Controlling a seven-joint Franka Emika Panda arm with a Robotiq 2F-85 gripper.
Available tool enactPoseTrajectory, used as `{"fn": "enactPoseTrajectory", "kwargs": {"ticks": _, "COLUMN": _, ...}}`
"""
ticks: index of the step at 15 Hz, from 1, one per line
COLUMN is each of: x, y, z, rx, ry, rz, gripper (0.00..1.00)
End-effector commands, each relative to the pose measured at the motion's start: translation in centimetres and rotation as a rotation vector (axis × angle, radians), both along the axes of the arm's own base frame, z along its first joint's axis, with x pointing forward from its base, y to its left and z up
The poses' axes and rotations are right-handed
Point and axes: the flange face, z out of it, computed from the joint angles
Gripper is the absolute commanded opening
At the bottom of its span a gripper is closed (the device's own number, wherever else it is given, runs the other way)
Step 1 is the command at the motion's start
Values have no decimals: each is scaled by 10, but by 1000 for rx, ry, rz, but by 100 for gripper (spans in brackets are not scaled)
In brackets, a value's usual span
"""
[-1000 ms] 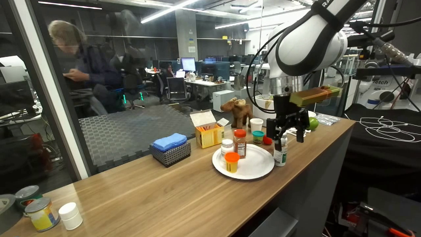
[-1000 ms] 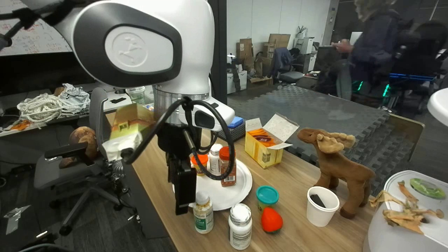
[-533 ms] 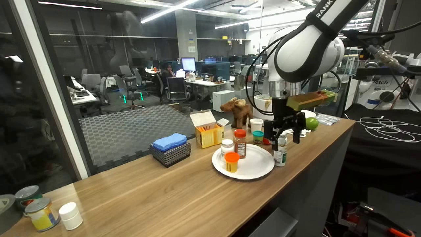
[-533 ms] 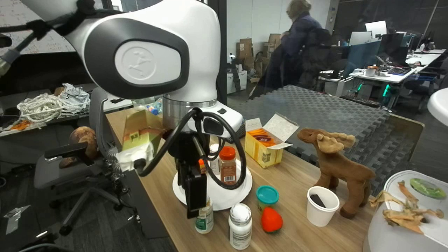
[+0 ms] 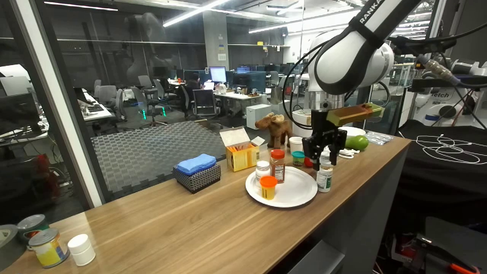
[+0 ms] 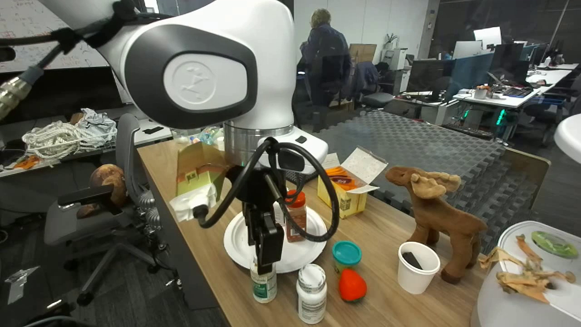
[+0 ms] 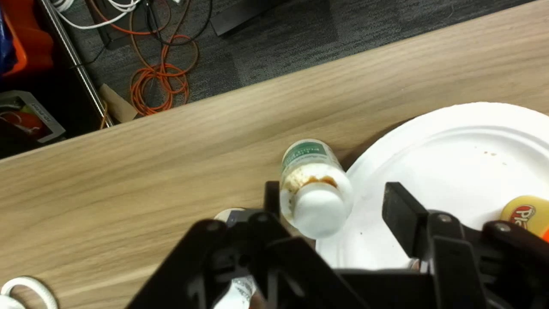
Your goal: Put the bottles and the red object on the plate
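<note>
Wrist view: gripper (image 7: 334,199), jaws parted, nothing gripped, straddled top of green-labelled bottle (image 7: 316,189). Bottle sat nearer 9-o'clock jaw, gap toward 3 o'clock. Stood upright on wooden table (image 7: 171,176), just beside plate (image 7: 454,171), which lay at bottle's 3 o'clock. Closing seemed next step.

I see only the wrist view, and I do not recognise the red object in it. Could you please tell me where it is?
Observer: In an exterior view, the red object sits on the table, next to the teal-lidded tub.

Operator: Thank you. On the plate I recognise only one yellow tub. Does it stand there alone?

Observer: No. A red-capped jar and a white bottle also stand on the plate, both upright.
</note>
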Motion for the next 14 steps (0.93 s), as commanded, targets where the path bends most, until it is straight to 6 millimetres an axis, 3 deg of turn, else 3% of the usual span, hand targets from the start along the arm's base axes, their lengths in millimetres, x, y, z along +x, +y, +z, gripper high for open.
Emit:
{"fn": "enactPoseTrajectory", "kwargs": {"ticks": 1, "x": 8, "y": -4, "z": 4, "rx": -10, "ry": -26, "rz": -8, "gripper": 35}}
{"fn": "enactPoseTrajectory", "kwargs": {"ticks": 4, "x": 9, "y": -6, "z": 7, "rx": -32, "ry": -31, "rz": -12, "gripper": 13}}
{"fn": "enactPoseTrajectory", "kwargs": {"ticks": 5, "x": 9, "y": -6, "z": 11, "rx": -48, "ry": -36, "rz": -10, "gripper": 10}}
{"fn": "enactPoseTrajectory", "kwargs": {"ticks": 6, "x": 9, "y": -6, "z": 14, "rx": -59, "ry": -40, "rz": -9, "gripper": 16}}
{"fn": "enactPoseTrajectory", "kwargs": {"ticks": 10, "x": 13, "y": -2, "z": 41, "rx": -147, "ry": -34, "rz": -16, "gripper": 14}}
{"fn": "enactPoseTrajectory", "kwargs": {"ticks": 14, "x": 34, "y": 7, "z": 60, "rx": -128, "ry": -84, "rz": -40, "gripper": 14}}
